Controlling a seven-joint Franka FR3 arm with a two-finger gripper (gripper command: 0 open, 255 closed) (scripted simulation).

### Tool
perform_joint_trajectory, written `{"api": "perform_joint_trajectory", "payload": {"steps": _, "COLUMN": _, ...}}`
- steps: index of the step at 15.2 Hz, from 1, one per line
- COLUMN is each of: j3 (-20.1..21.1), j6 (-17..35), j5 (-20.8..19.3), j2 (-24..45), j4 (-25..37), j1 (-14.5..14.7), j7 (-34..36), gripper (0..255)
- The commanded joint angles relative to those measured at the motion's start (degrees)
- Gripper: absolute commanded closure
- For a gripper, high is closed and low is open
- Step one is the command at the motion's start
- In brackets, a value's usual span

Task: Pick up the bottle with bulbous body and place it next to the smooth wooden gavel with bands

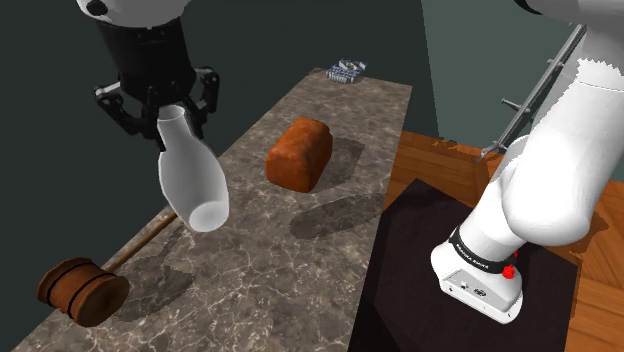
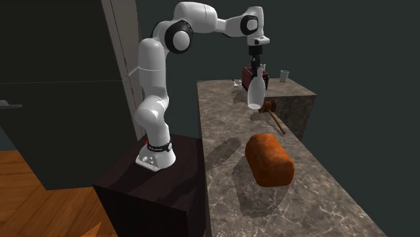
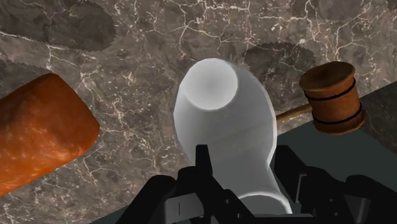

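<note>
White bulbous bottle (image 1: 195, 185), clamped at neck by gripper (image 1: 172, 112).
Best lowered upright just beside the gavel (image 1: 82, 290) head, clear of its handle.

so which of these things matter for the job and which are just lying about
In the job: white bottle, held by the gripper; banded brown gavel.
Lying about: reddish-brown loaf; small bluish thing at the counter's far end.

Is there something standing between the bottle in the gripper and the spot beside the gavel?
Nothing visible does. The gripper holds the white bottle by its neck above the marbled counter, and the stretch toward the brown gavel is bare. The reddish-brown loaf lies on the bottle's other side.
</note>
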Motion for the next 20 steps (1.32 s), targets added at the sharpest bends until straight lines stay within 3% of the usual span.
{"api": "perform_joint_trajectory", "payload": {"steps": 1, "j3": -0.06, "j6": 1.56, "j5": -0.03, "j2": -0.05, "j4": -1.54, "j1": -0.1, "j7": 0.15, "gripper": 255}}
{"api": "perform_joint_trajectory", "payload": {"steps": 20, "j3": -0.59, "j6": 15.61, "j5": -1.84, "j2": 1.35, "j4": -14.62, "j1": -0.38, "j7": 2.5, "gripper": 255}}
